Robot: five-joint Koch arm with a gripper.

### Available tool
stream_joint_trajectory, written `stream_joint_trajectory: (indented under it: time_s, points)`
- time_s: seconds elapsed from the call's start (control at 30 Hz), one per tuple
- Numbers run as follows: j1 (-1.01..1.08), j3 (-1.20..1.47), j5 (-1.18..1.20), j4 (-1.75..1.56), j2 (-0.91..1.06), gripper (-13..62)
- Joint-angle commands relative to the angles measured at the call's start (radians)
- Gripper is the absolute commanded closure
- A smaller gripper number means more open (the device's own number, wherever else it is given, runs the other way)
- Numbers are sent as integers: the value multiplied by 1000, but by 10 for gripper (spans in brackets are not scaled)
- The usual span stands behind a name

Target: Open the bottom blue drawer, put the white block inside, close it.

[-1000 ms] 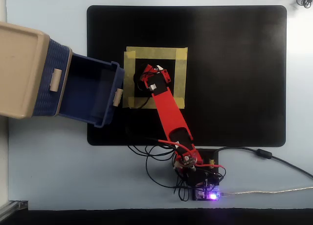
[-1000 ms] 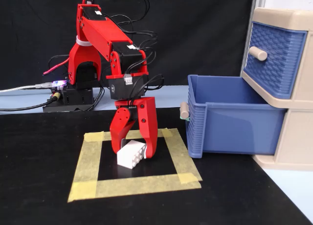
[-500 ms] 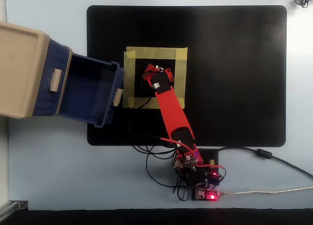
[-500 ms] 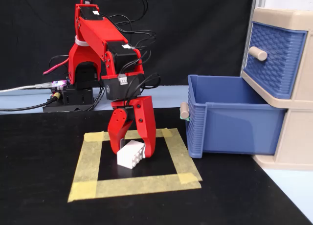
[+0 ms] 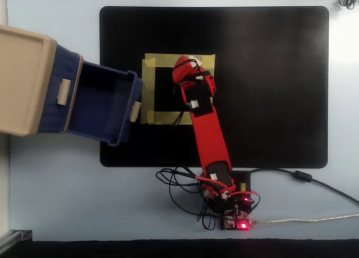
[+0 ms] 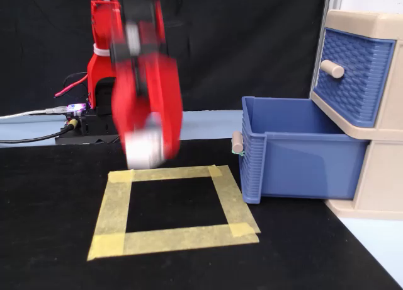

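Note:
The bottom blue drawer (image 5: 106, 104) is pulled out of the beige unit and stands open, and its inside shows nothing in it. It also shows in the fixed view (image 6: 302, 167), with its small beige handle (image 6: 237, 142) facing the arm. My red gripper (image 5: 189, 63) hangs over the far edge of a yellow tape square (image 5: 148, 90). A small white piece at its tip looks like the white block (image 5: 194, 59). In the fixed view the gripper (image 6: 146, 152) is motion-blurred above the tape square (image 6: 119, 202), with a white blur at its lower end. No block lies on the mat.
The upper blue drawer (image 6: 352, 75) is shut under the beige top (image 5: 22, 78). A black mat (image 5: 269, 90) covers the table's middle. The arm's base, board and cables (image 5: 235, 216) sit at the mat's near edge in the overhead view.

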Motion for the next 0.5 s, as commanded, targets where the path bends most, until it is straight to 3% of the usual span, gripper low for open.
stream_joint_trajectory:
  time_s: [0.0, 0.23, 0.47]
  points:
    - [-87, -169, -28, 199, 48, 574]
    - [-541, -502, -314, 298, -110, 574]
    - [-634, -588, -314, 178, -298, 543]
